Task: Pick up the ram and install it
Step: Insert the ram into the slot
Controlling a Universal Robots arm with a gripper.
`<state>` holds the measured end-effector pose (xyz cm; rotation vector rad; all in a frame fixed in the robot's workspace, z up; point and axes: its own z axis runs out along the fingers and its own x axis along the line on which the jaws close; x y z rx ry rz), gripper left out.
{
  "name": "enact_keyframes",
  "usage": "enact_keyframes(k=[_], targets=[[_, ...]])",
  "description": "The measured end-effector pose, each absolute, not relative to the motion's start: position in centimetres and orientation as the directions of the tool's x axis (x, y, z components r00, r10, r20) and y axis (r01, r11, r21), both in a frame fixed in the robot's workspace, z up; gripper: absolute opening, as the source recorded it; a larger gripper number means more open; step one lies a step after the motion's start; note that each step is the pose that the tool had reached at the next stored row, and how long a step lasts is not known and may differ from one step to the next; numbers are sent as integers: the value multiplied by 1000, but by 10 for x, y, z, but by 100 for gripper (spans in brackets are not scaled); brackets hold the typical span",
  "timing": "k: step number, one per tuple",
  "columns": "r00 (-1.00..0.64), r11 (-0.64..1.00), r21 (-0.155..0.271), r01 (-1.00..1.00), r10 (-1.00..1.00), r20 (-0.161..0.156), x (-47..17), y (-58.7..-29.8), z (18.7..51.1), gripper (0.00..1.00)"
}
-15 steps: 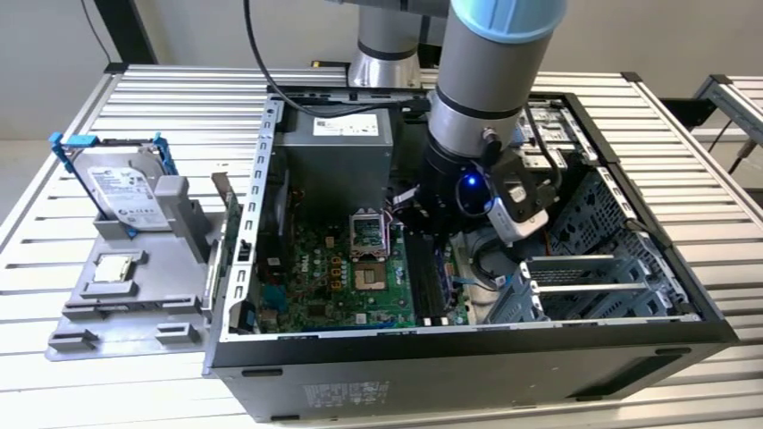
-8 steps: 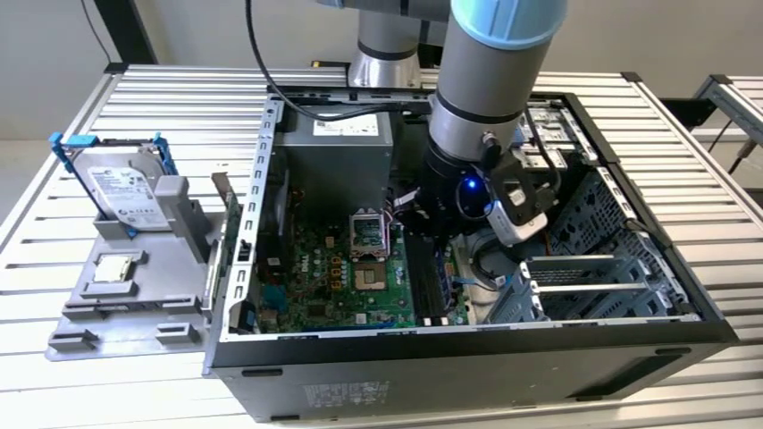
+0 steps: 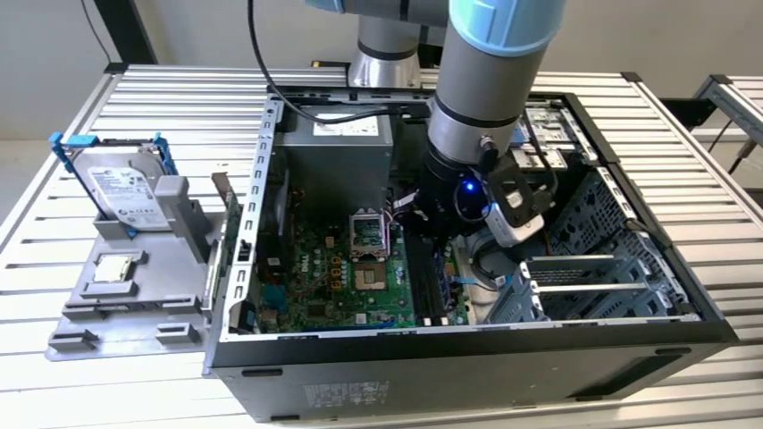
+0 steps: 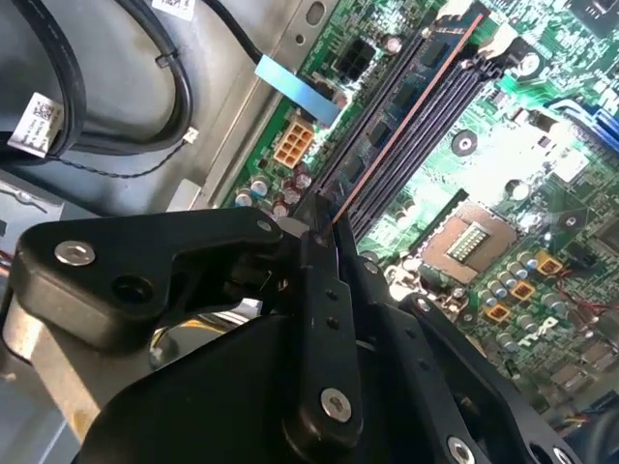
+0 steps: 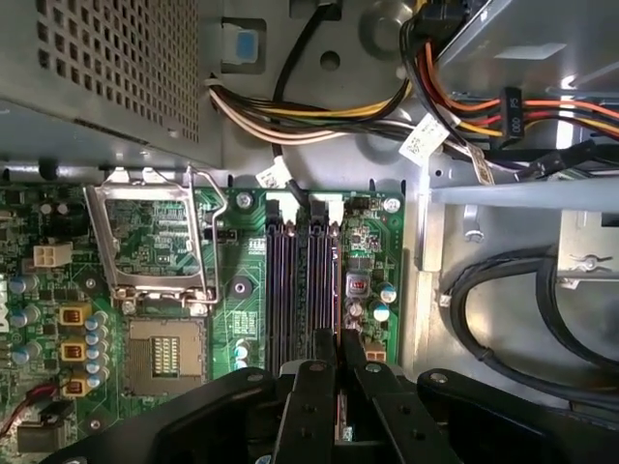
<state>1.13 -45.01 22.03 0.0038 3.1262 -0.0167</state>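
Reaching down inside the open computer case (image 3: 477, 349), the claw (image 4: 327, 227) pinches the ram (image 4: 406, 121) by one end, its black fingers (image 4: 324, 319) pressed against the thin stick's two faces. In the second wrist view, the ram runs straight out from the fingertips along the motherboard's black slots (image 4: 426, 92), edge-on; whether it is seated cannot be told. Beside the claw lies the bare processor socket (image 5: 166, 353). Well away from the claw, outside the case, a hard drive (image 3: 125, 192) leans in a grey holder (image 3: 120, 299) on the counter (image 3: 120, 89).
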Motion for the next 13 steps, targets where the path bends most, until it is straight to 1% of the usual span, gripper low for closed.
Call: enact_keyframes(k=[13], targets=[[-1000, 1000, -11, 2, 2, -12, 13, -449, 214, 0]])
